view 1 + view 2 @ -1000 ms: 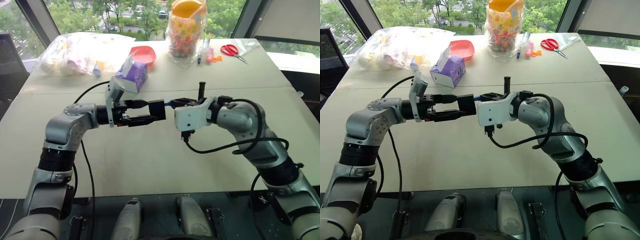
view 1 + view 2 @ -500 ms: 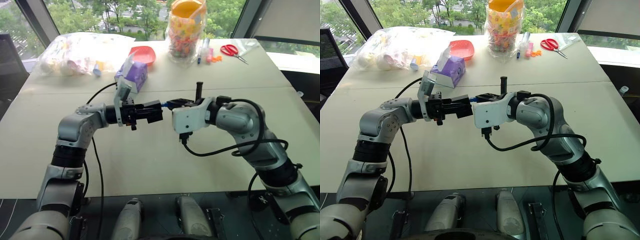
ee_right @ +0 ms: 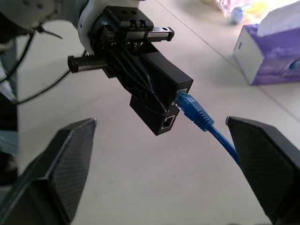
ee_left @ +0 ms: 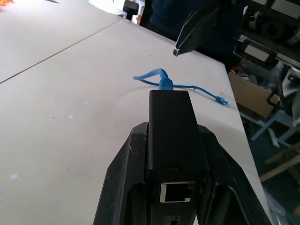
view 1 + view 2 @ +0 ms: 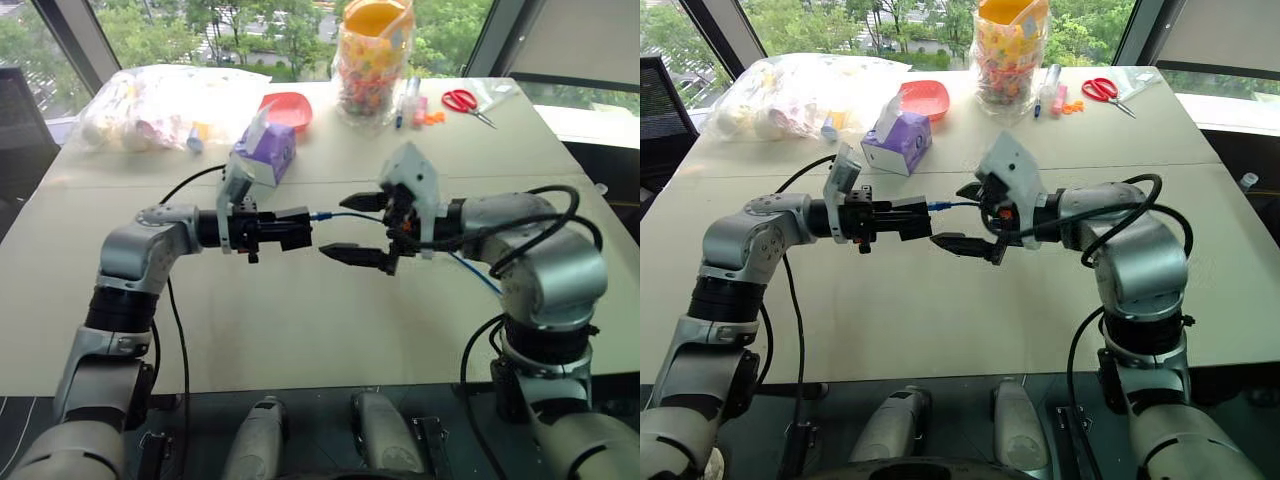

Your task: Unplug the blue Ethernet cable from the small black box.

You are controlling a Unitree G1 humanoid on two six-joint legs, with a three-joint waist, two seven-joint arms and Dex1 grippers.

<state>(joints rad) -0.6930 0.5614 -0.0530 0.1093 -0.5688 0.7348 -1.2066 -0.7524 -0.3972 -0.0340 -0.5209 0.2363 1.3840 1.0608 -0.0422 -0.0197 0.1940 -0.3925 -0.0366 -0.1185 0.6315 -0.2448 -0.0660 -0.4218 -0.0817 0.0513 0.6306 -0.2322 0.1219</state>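
The blue Ethernet cable [image 3: 199, 115] is plugged into the small black box [image 4: 174, 127] clamped by my left fingers [image 5: 902, 218]; my right fingers [image 5: 362, 228] gape empty, so a misaligned regrasp could miss the plug.

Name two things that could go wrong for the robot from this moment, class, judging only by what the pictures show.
1. The blue Ethernet cable looks still plugged into the small black box; the right pincer is open and off it, so a poor regrip could slip.
2. The left pincer holds the box above the table; a hard pull might tug it loose.
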